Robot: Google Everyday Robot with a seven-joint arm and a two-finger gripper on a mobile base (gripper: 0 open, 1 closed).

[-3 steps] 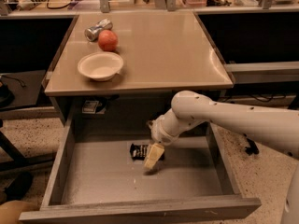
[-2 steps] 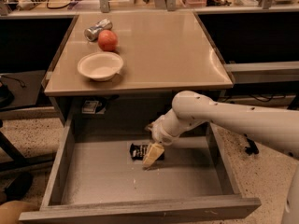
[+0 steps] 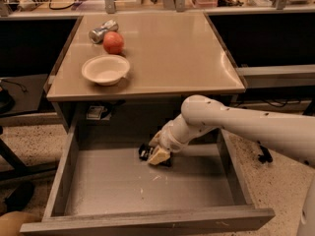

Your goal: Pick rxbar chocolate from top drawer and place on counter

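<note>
The beige pincer (image 3: 159,156) is hanging low inside the deep grey top drawer (image 3: 74,171), touching the small black-wrapped rxbar chocolate (image 3: 144,153) just beside it, its grip impossible to tell, so grasping seems in hand, next calling for a secure hold before lifting to the smooth tan bench (image 3: 172,48) above it.

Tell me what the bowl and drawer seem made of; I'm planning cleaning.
The bowl looks like matte off-white paper or foam: thin rim, no shine. The top drawer looks like grey painted metal or laminate, floor scuffed pale. The gripper sits low inside it, over the rxbar chocolate.
</note>
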